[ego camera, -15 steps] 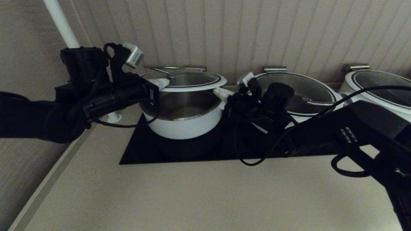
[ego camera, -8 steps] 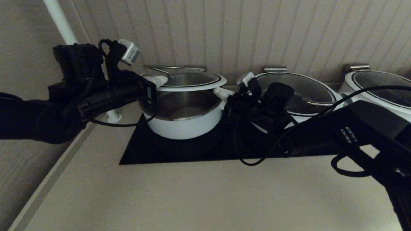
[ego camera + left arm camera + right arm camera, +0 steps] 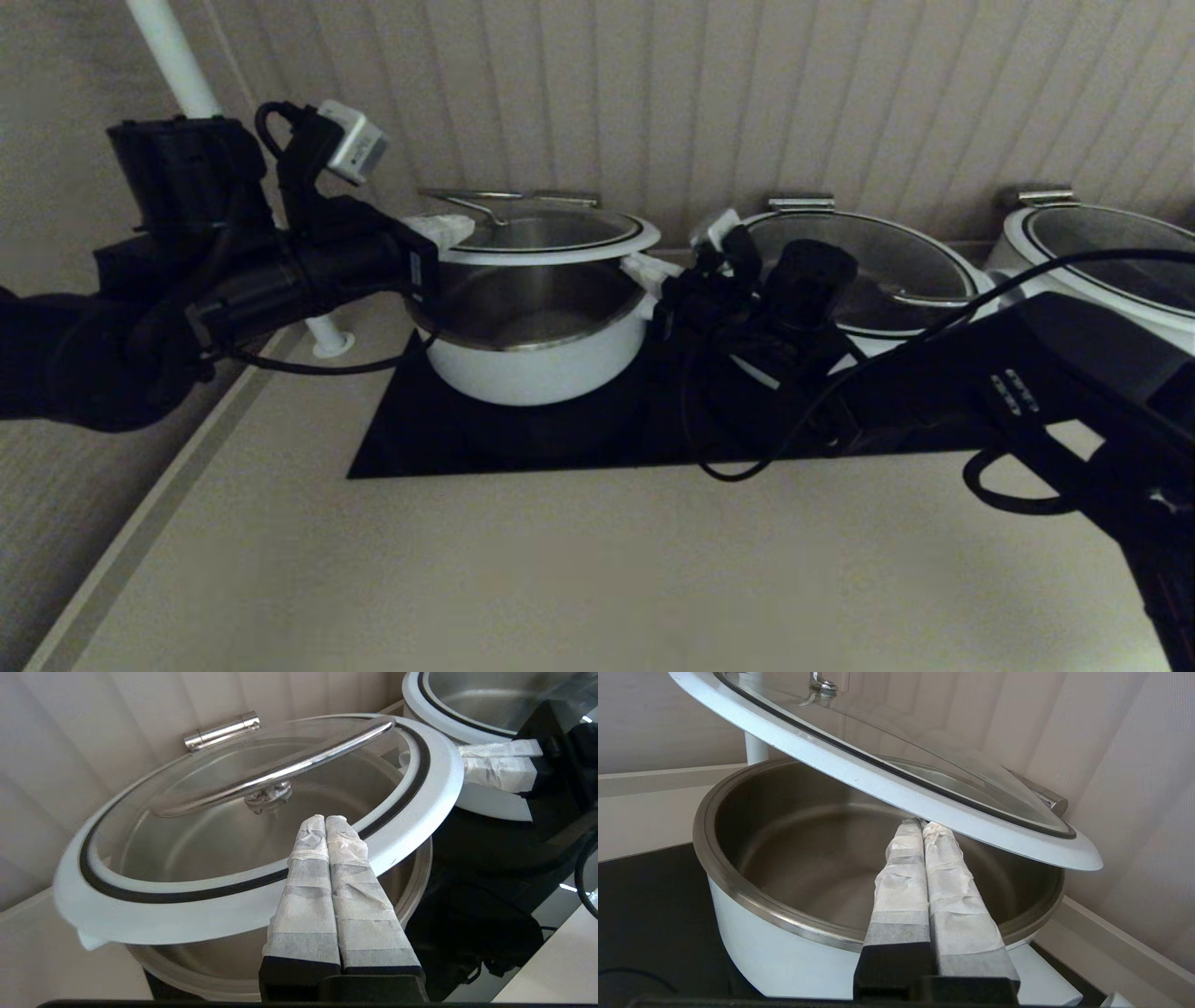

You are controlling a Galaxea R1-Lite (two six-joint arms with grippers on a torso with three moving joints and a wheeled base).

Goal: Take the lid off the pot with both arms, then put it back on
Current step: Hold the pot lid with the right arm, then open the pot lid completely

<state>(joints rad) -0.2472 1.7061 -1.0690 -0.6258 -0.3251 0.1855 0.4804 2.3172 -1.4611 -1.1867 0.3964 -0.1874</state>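
The white pot (image 3: 537,359) stands on the black hob, its steel inside showing. The glass lid (image 3: 551,233) with white rim and steel loop handle hangs raised above the pot, its back edge by the wall. My right gripper (image 3: 642,269) is shut, with its taped tips under the lid's right rim (image 3: 896,788), over the pot's mouth (image 3: 752,947). My left gripper (image 3: 441,227) is shut and empty, its fingertips over the left part of the lid. In the left wrist view its fingertips (image 3: 325,820) lie in front of the lid's rim (image 3: 233,905).
A wider white pot with its lid (image 3: 868,271) stands right of the right gripper, and a third pot (image 3: 1102,252) is at the far right. The black hob (image 3: 420,439) is set in a beige counter. A white pipe (image 3: 182,75) rises at the back left by the ribbed wall.
My left arm has moved left and up, drawing its shut fingertips toward the lid's left rim. The lid, the pot and the right arm have stayed put.
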